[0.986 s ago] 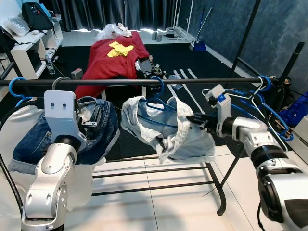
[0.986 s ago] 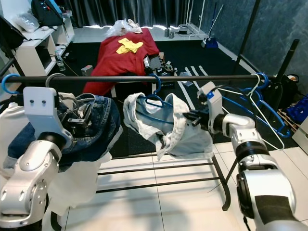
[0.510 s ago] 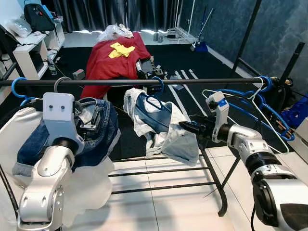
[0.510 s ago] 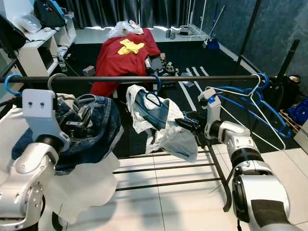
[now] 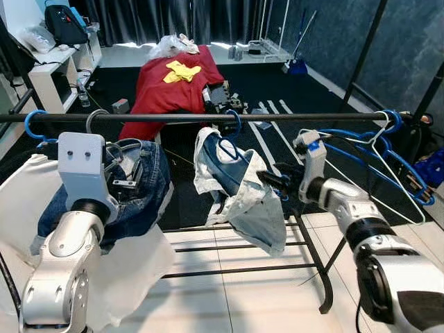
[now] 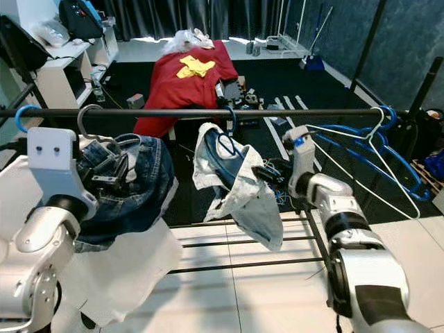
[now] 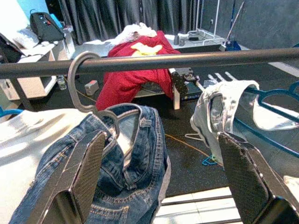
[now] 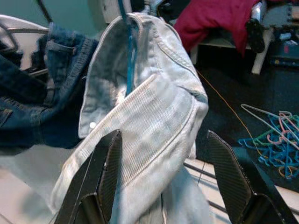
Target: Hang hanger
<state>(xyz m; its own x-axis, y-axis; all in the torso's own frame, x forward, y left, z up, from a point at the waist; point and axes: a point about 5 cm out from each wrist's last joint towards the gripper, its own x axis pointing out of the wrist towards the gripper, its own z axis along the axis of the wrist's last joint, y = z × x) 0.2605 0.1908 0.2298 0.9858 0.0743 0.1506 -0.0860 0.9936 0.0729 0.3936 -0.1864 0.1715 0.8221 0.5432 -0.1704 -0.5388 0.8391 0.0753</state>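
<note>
Right tool (image 5: 267,182), fingers spread wide beside the pale jeans (image 5: 246,201): limp, light cloth on a stiff blue hanger (image 5: 232,128), best gripped at the hook.

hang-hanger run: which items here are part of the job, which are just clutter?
Job:
- blue hanger with the pale jeans
- black rail
- right claw, open beside the pale jeans
- left claw, open, near the dark jeans

Lying about:
- empty blue hangers at the rail's right end
- red cloth
- loose hangers on the floor
- black bag
</note>
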